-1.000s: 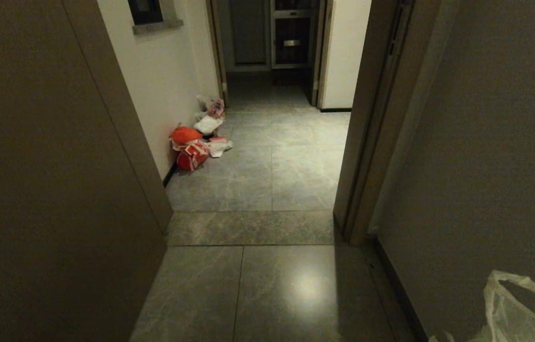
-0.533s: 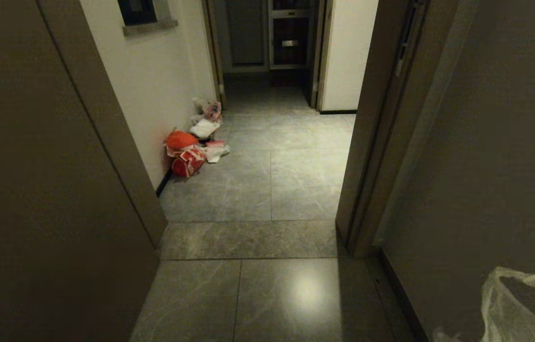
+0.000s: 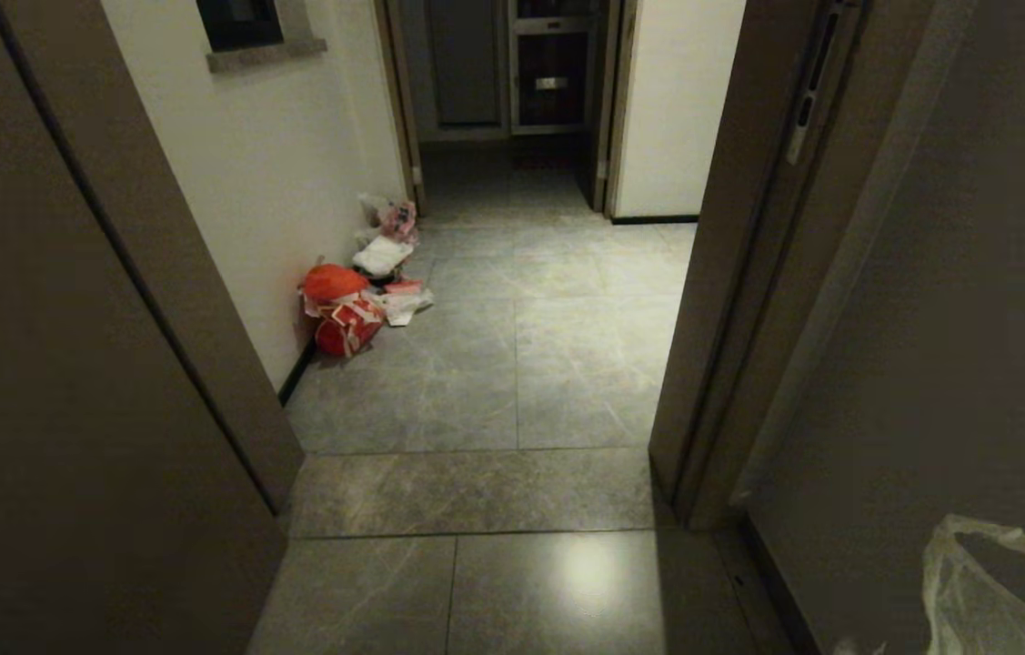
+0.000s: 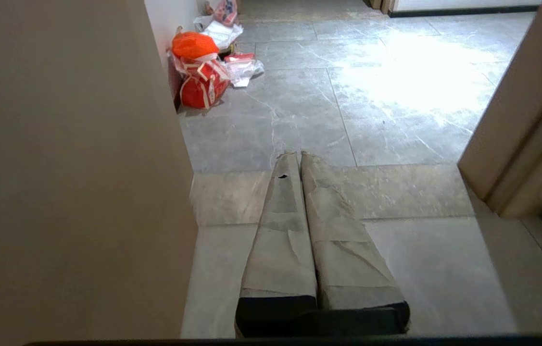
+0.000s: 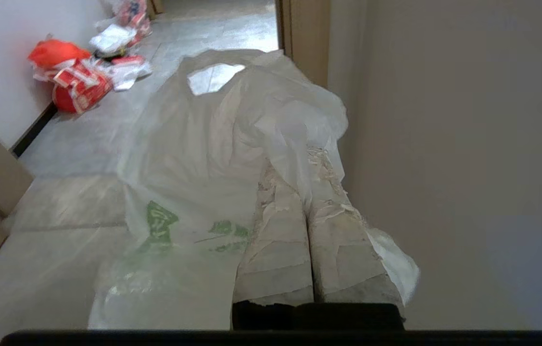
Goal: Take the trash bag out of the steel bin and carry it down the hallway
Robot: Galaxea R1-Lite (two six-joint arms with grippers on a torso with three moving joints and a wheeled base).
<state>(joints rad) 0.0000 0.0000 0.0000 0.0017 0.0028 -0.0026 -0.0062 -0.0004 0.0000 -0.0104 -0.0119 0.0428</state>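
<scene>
Grey hallway tiles nearer; trash bag unchanged.

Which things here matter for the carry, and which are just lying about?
For the job:
- trash bag, pinched in the shut right claw
- hallway ahead, through the doorway

Lying about:
- red-orange bags by the left wall
- white litter behind them
- left claw, shut and empty

Whitish trash bag with green print; grey marbled hallway.
</scene>
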